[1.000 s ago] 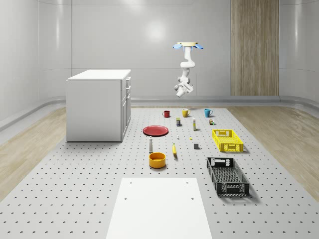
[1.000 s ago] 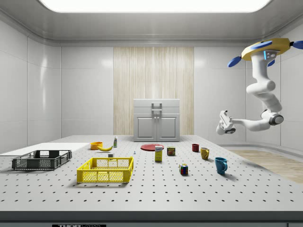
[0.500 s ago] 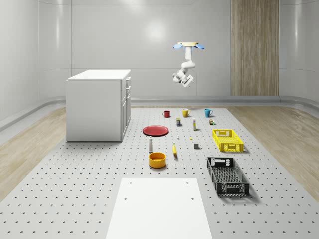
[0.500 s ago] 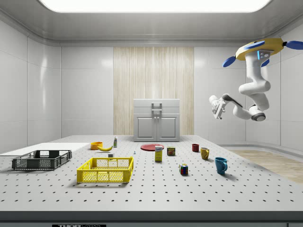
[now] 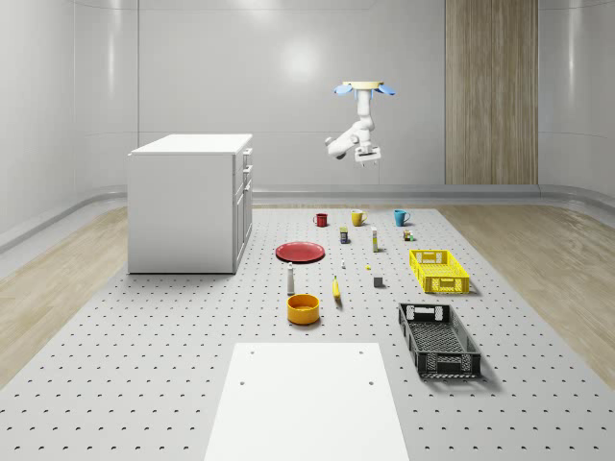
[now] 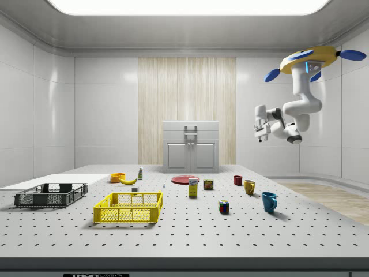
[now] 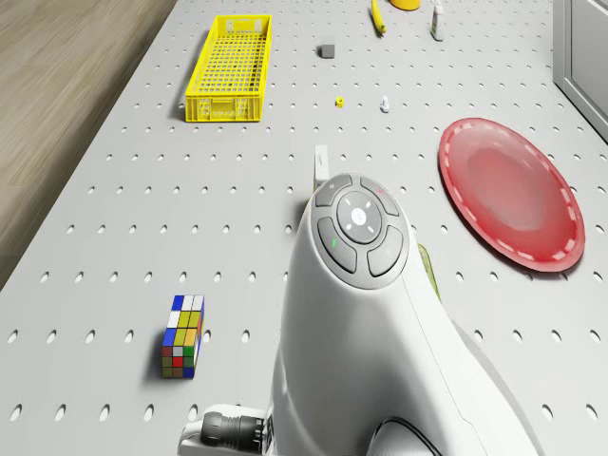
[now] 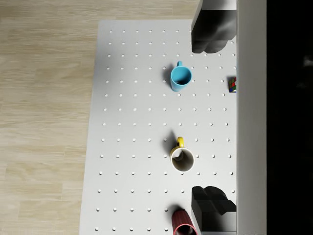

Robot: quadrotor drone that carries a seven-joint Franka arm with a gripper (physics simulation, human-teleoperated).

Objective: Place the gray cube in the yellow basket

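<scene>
Arm point(image 6: 294, 112) now folded, tool point(image 6: 260, 123) downward

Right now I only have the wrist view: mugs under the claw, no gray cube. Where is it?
Observer: On the table. The gray cube sits beside the yellow basket, on the whole-scene view's left of it, not touching.
Operator: How high am I?
Observer: The drone hovers near the ceiling over the table's far end. The claw hangs well above the yellow mug.
Operator: Basket free?
Observer: Yes, the drone view shows nothing inside it.
</scene>
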